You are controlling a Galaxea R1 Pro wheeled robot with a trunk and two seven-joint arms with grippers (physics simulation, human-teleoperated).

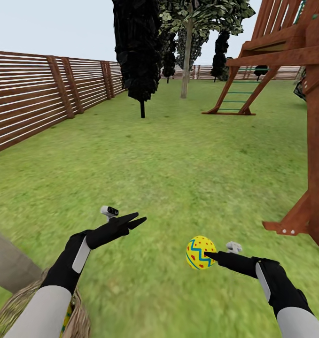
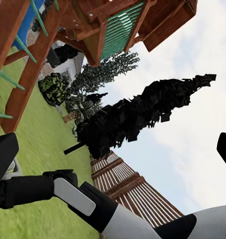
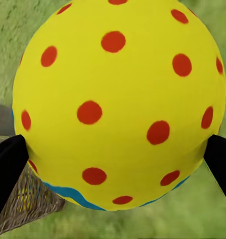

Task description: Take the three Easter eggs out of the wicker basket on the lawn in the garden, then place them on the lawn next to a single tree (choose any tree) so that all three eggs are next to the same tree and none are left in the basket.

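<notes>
My right gripper (image 1: 207,256) is shut on one yellow Easter egg (image 1: 199,249) with blue zigzags and red dots, held above the lawn (image 1: 168,178). In the right wrist view this egg (image 3: 117,99) sits between the two black fingers (image 3: 8,164). The wicker basket (image 1: 16,305) lies at the bottom left, partly under my left forearm. A sliver of yellow and blue (image 1: 67,321) shows inside it. My left gripper (image 1: 140,216) hangs open and empty over the grass, just ahead of the basket. A pale grey-beige trunk (image 1: 9,265) slants right beside the basket. Another pale-trunked blossoming tree (image 1: 186,56) stands far ahead.
A brown slat fence (image 1: 32,103) runs along the left. An all-black tree (image 1: 140,61) stands ahead at mid distance. The red-brown playset (image 1: 316,141) rises close on the right, its foot (image 1: 283,227) near my right arm. Open grass stretches ahead between them.
</notes>
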